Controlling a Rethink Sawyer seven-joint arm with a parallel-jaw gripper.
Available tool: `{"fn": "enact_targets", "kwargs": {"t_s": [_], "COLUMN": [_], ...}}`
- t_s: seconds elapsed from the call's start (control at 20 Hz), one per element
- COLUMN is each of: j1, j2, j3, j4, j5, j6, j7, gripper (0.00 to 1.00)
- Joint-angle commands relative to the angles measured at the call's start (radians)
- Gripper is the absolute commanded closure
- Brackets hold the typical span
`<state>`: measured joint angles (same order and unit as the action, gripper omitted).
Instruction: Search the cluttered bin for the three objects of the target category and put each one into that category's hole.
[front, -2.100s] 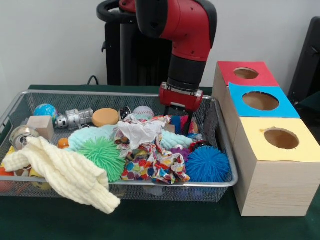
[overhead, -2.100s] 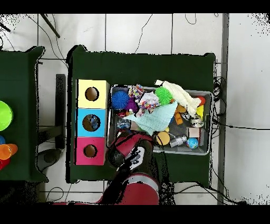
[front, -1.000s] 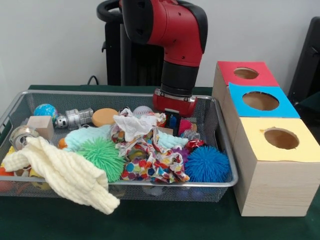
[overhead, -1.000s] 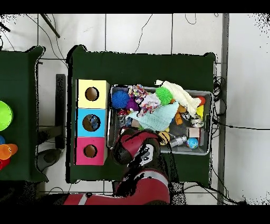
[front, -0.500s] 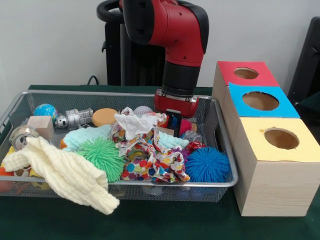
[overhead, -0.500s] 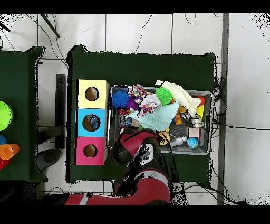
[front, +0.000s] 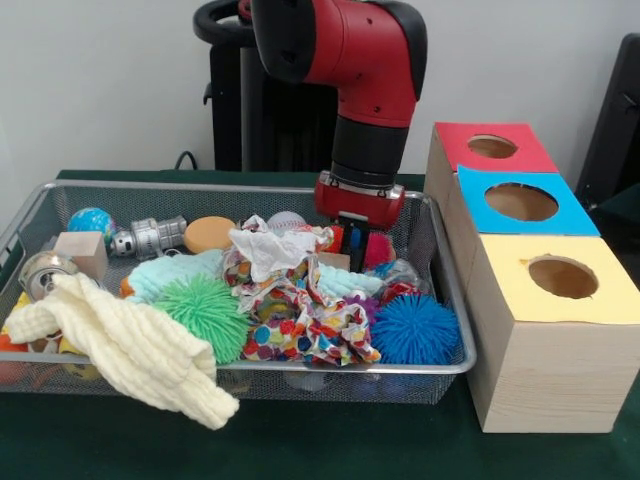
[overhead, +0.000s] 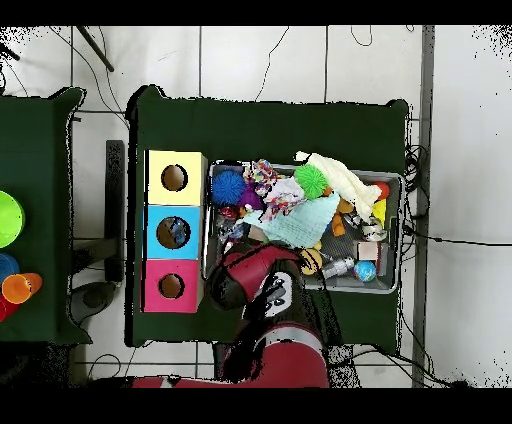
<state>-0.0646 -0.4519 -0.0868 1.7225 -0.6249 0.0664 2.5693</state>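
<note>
One cluttered wire bin (front: 448, 300); three box holes (front: 521, 201); gripper (front: 355, 243) grip state unclear.

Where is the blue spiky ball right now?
In the front view the blue spiky ball sits in the wire bin's near right corner, beside the crumpled polka-dot wrapping paper and next to the yellow-topped box.

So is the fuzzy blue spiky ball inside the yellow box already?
No, the fuzzy blue spiky ball sits in the wire mesh bin, beside the yellow-topped wooden box.
</note>
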Motion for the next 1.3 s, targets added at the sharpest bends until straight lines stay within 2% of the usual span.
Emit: {"fn": "enact_targets", "kwargs": {"t_s": [0.05, 0.25, 0.75, 0.8, 0.95, 1.05, 1.3], "j1": [-0.045, -0.029, -0.006, 0.001, -0.018, -0.032, -0.015], "j2": [-0.159, -0.210, -0.220, -0.217, -0.211, -0.177, -0.091], "j3": [0.144, 0.151, 0.147, 0.130, 0.148, 0.159, 0.136], "j4": [0.060, 0.080, 0.074, 0.075, 0.080, 0.069, 0.021], "j5": [0.020, 0.034, 0.016, 0.005, 0.000, -0.003, -0.020], "j6": [0.192, 0.243, 0.264, 0.218, 0.197, 0.163, 0.089], "j7": [-0.118, -0.099, -0.067, -0.037, -0.044, -0.034, 0.006], "gripper": [1.00, 1.00, 1.00, 0.00, 0.00, 0.00, 0.00]}}
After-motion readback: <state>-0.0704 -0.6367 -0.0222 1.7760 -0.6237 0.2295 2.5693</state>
